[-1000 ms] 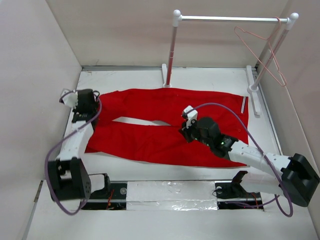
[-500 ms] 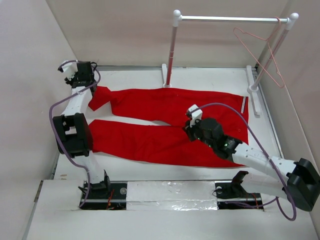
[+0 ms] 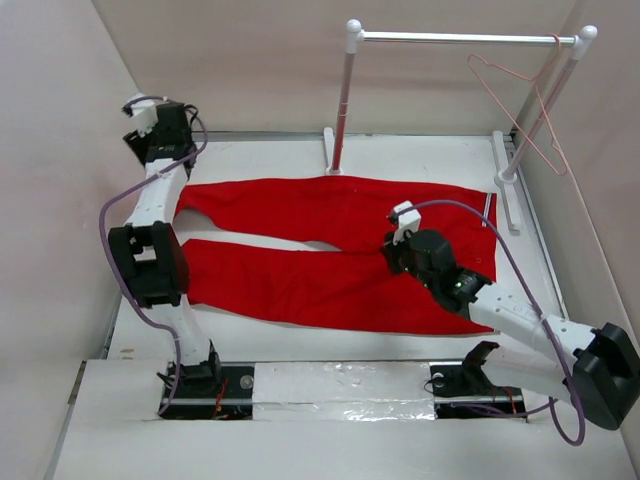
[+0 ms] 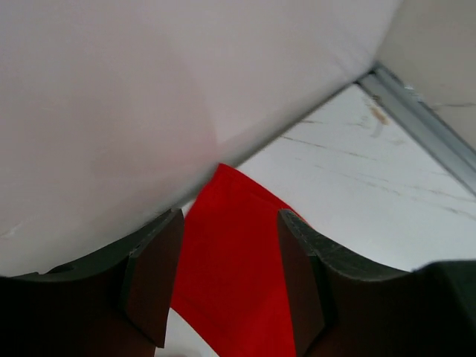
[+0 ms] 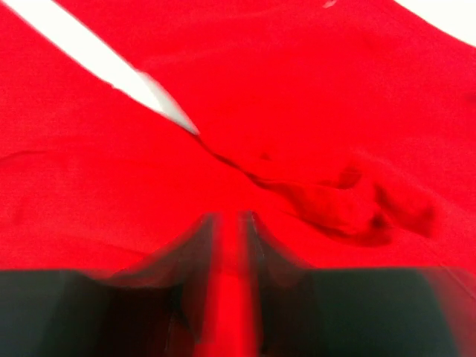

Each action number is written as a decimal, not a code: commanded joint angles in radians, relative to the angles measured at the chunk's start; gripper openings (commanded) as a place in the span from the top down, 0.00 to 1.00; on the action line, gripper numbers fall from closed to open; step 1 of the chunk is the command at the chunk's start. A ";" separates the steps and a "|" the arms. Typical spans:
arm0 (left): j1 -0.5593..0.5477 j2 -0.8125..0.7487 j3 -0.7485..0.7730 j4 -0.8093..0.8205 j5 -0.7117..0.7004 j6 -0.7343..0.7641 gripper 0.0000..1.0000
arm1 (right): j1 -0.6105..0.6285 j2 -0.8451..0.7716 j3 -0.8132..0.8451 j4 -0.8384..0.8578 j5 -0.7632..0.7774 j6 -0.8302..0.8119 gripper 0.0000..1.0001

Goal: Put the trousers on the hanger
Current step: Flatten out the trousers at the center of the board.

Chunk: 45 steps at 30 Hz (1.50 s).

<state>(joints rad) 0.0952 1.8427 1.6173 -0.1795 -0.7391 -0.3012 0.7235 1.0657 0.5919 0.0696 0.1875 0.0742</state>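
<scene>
The trousers (image 3: 300, 280) are lying flat, legs parted, one cuff beneath the wide-spread left gripper (image 4: 227, 286); the right gripper (image 5: 229, 238) above them is closed.

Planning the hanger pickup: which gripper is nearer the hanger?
Right. The right gripper is over the trousers, with the hanger on the rack beyond it; the left gripper is at the table's far-left corner.

White table (image 3: 270, 160), beige walls (image 3: 250, 60)
</scene>
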 commanded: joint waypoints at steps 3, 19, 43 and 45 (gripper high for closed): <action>-0.247 -0.034 0.102 0.003 -0.034 0.048 0.57 | -0.107 -0.096 0.003 -0.005 0.036 0.058 1.00; -1.046 -0.365 -0.591 0.319 0.309 -0.241 0.87 | -0.769 -0.066 -0.162 0.116 -0.229 0.236 0.49; -1.276 -0.534 -0.909 0.543 0.383 -0.110 0.52 | -1.273 0.343 0.011 0.041 -0.485 0.276 0.23; -1.252 -0.556 -0.927 0.555 0.403 -0.096 0.52 | -1.273 0.364 0.017 0.041 -0.511 0.273 0.23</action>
<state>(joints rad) -1.1805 1.3457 0.7090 0.3046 -0.3313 -0.4511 -0.5503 1.4136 0.5678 0.1104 -0.2394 0.3584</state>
